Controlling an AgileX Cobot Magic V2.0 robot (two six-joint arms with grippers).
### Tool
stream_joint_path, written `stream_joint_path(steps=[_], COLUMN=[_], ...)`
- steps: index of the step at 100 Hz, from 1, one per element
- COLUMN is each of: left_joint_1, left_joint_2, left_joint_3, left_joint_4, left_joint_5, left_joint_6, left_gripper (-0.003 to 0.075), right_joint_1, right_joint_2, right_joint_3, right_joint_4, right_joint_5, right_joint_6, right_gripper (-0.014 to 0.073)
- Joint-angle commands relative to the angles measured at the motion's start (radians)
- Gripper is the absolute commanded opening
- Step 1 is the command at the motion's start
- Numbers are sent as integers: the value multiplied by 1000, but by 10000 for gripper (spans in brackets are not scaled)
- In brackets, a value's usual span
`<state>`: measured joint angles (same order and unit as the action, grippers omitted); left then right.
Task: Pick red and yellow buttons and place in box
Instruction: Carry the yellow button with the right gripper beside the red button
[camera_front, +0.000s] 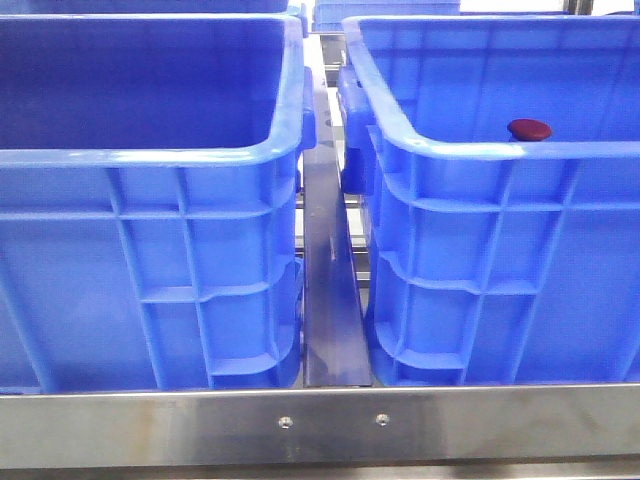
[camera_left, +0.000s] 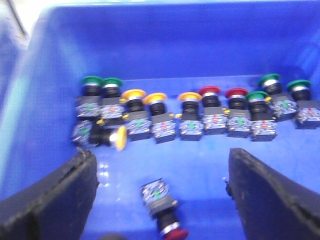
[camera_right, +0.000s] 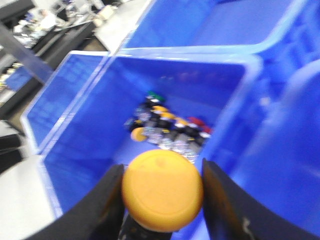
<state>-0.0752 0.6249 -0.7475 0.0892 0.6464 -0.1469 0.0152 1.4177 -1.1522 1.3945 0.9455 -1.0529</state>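
My right gripper (camera_right: 162, 200) is shut on a yellow button (camera_right: 162, 190), its domed cap facing the camera, held above a deep blue box (camera_right: 80, 125). Several buttons (camera_right: 170, 127) with green, yellow and red caps lie on that box's floor. My left gripper (camera_left: 161, 155) is open inside a blue box (camera_left: 165, 45). A red button (camera_left: 162, 210) lies on its side on the floor between the fingers (camera_left: 50, 200), touching neither. Beyond it stands a row of buttons (camera_left: 190, 115). In the front view a dark red cap (camera_front: 529, 128) shows just above the right box's near rim (camera_front: 520, 150); no gripper shows there.
The front view shows two blue crates that look alike, the left one (camera_front: 150, 155) and the right one, with a metal rail (camera_front: 330, 300) in the gap between them. A steel frame edge (camera_front: 320, 425) runs along the front. More blue crates (camera_right: 225, 25) stand beyond.
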Motion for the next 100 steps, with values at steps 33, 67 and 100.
stream_joint_path(steps=[33, 67, 100], left_joint_1=[9, 9, 9], left_joint_2=[-176, -176, -176], left_joint_3=[43, 43, 43], left_joint_4=[0, 0, 0], left_joint_5=[-69, -69, -75], left_joint_6=[-7, -7, -7], left_gripper=[-19, -19, -19], right_joint_1=[-64, -64, -64], right_joint_2=[-41, -41, 56], right_joint_3=[-27, 91, 133], right_joint_4=[-72, -72, -72], right_joint_5=[-275, -738, -973], right_joint_6=[-216, -264, -264], right_gripper=[188, 183, 183])
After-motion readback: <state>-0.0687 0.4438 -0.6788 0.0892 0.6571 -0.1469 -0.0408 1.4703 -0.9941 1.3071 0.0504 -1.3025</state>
